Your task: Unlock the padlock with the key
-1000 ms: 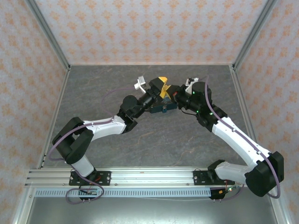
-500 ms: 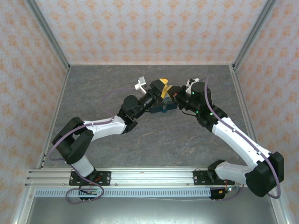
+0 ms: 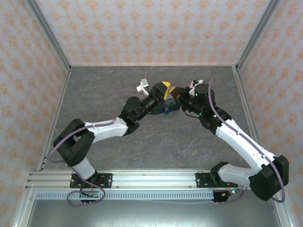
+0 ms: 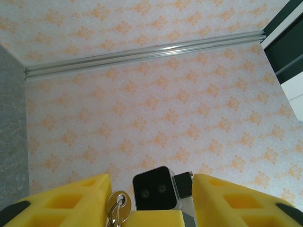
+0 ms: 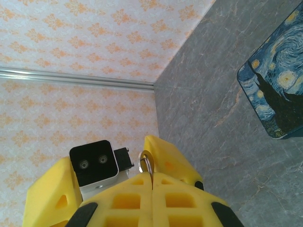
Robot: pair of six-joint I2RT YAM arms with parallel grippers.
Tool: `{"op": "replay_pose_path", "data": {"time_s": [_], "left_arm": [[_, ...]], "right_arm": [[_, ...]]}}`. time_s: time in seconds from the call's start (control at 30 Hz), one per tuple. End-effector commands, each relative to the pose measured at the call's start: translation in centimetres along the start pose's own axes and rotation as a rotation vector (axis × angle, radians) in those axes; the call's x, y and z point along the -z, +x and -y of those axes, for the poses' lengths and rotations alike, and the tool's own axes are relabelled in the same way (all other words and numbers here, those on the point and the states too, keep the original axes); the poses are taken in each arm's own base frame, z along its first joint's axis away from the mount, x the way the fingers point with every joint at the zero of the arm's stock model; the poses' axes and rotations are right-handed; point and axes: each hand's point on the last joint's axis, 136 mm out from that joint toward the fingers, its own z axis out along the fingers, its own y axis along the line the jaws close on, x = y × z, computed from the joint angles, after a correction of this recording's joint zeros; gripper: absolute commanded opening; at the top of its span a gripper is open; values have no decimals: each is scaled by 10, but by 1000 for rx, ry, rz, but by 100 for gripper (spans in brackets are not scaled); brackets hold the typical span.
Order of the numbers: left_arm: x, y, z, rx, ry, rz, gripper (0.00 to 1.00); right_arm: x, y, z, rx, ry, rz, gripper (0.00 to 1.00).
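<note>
Handover stage, I judge, over the far table (image 3: 94,94).
My right gripper (image 5: 151,182) is clamped shut on the key (image 4: 115,216), ring uppermost; my left gripper (image 4: 150,189) stands open astride it. Next: close left squarely, then release right.

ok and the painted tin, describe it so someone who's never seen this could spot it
Start from the grey marbled table inside the orange-patterned walls; toward its back middle, by where the yellow fingers meet, the tin lies flat. It is dark blue with swirling yellow stars and rounded corners, the only painted picture there, unlike the plain yellow fingers.
</note>
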Motion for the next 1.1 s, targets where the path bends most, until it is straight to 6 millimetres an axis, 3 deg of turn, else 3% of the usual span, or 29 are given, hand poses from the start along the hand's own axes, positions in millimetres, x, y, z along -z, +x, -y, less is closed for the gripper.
{"op": "replay_pose_path", "data": {"time_s": [0.0, 0.1, 0.33, 0.9, 1.07], "left_arm": [[5, 0, 12, -9, 19, 15, 48], [5, 1, 6, -8, -4, 13, 49], [7, -1, -8, 56, -9, 32, 69], [0, 0, -8, 83, 12, 26, 76], [0, 0, -4, 81, 27, 27, 75]], "right_arm": [[7, -3, -8, 18, -17, 22, 0], [7, -3, -13, 19, -30, 17, 0], [7, -1, -22, 26, -52, -4, 0], [-4, 10, -29, -20, -100, -80, 0], [-6, 12, -21, -32, -82, -81, 0]]}}
